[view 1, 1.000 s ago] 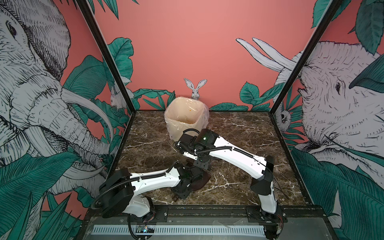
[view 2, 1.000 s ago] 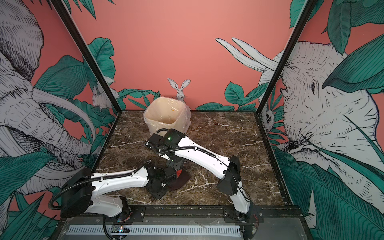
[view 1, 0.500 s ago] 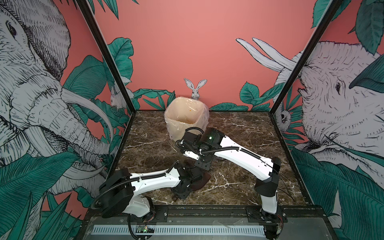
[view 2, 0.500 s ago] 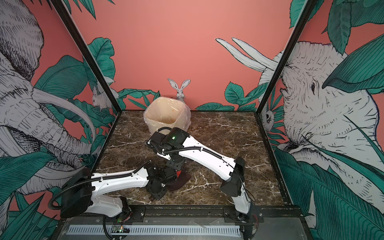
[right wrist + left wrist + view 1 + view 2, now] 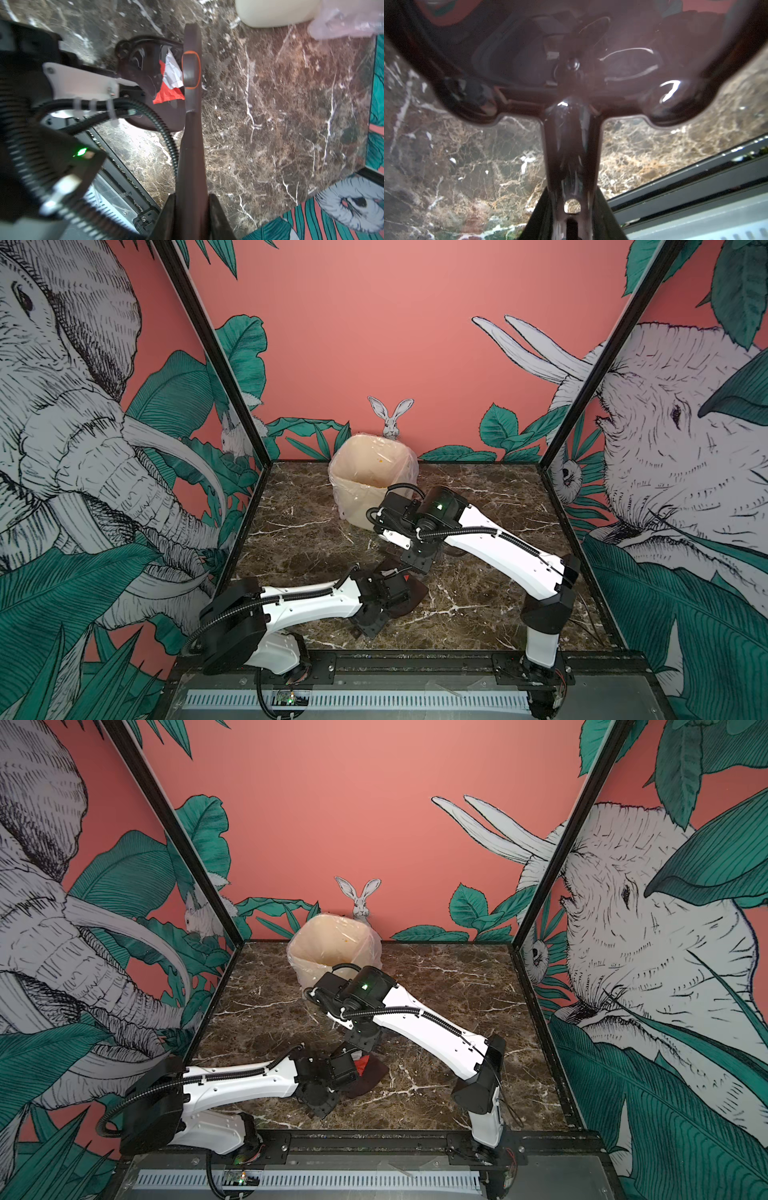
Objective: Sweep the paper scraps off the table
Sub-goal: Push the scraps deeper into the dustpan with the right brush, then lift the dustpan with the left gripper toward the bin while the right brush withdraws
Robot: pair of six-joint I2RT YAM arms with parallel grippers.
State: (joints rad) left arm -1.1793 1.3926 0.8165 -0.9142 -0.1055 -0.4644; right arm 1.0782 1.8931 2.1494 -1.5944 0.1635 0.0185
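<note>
Red point(image 5: 168, 94) and white point(image 5: 172, 72) paper scraps lie inside a dark brown dustpan point(image 5: 141, 62) on the marble table point(image 5: 270, 104). In both top views only a red scrap point(image 5: 406, 577) point(image 5: 362, 1063) shows in the dustpan point(image 5: 409, 597) point(image 5: 370, 1077). My left gripper point(image 5: 572, 224) point(image 5: 374, 605) is shut on the dustpan's handle point(image 5: 571, 155). My right gripper point(image 5: 191, 218) point(image 5: 415, 560) is shut on the handle of a brown brush point(image 5: 191, 155). The brush's head point(image 5: 192, 68) stands at the dustpan's mouth, against the scraps.
A cream bin point(image 5: 370, 481) point(image 5: 328, 952) lined with a clear bag stands at the back of the table point(image 5: 498, 489), just behind the right arm's wrist. The black front frame point(image 5: 685, 182) runs close to the dustpan. Printed walls enclose the other sides.
The right arm's wrist and elbow have shifted a little to the right and toward the bin, brush still held. The left gripper and dustpan have shifted slightly to the right.
</note>
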